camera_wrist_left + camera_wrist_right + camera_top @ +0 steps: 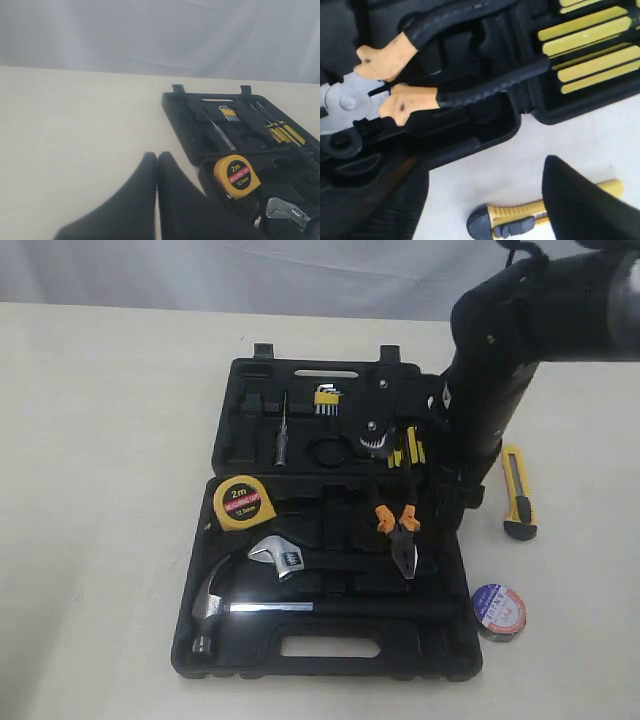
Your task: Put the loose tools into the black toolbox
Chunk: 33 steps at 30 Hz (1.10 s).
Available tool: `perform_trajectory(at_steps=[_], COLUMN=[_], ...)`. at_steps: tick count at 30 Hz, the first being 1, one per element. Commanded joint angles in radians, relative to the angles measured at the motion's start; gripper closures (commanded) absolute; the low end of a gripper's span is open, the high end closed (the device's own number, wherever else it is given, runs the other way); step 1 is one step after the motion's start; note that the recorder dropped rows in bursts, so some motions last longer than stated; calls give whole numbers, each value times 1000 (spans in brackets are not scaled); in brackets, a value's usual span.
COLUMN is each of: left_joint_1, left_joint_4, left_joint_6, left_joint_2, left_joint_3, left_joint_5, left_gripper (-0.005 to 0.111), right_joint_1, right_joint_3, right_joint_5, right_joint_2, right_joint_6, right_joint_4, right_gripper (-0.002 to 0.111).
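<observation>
The black toolbox (325, 645) lies open on the table. The yellow "2m" tape measure (244, 502) sits in its lower half, and the orange-and-black pliers (400, 530) lie across the recesses there. On the table to the right of the case lie the yellow-black utility knife (518, 492) and the black tape roll (498, 611). My right gripper (485, 200) is open over the case's right side, with the utility knife (520, 220) off to the side and the pliers (410, 95) close by. My left gripper (157, 200) is shut and empty, well away from the tape measure (237, 176).
A steel hammer (250, 605) and an adjustable wrench (280, 558) rest in the lower half. Yellow-black screwdrivers (408, 450) and hex keys (328, 400) sit in the lid half. The right arm (490, 370) reaches down over the case's right side.
</observation>
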Motion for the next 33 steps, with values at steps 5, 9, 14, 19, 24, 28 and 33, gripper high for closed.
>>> perform_trajectory(at_steps=[5, 9, 14, 19, 24, 28, 33], left_joint_1=[-5, -5, -5, -5, -5, -5, -5], left_joint_4=[-8, -8, -8, -8, -8, -8, -8], left_joint_6=[0, 0, 0, 0, 0, 0, 0], left_joint_2=[4, 4, 4, 4, 4, 4, 4], left_joint_3=[-5, -5, -5, -5, -5, -5, -5], left_joint_5=[3, 3, 3, 3, 3, 3, 3], left_gripper=[107, 107, 107, 107, 107, 107, 107], right_joint_1=[119, 173, 193, 193, 193, 193, 193], right_joint_3=[-7, -7, -7, -7, -7, -7, -7], right_joint_5=[-10, -46, -52, -55, -26, -30, -97], right_joint_2=[72, 72, 77, 85, 78, 65, 65], right_joint_6=[-46, 0, 2, 12, 45, 64, 60], right_joint_4=[-166, -249, -249, -249, -304, -316, -320], right_gripper=[47, 57, 55, 48, 47, 47, 47])
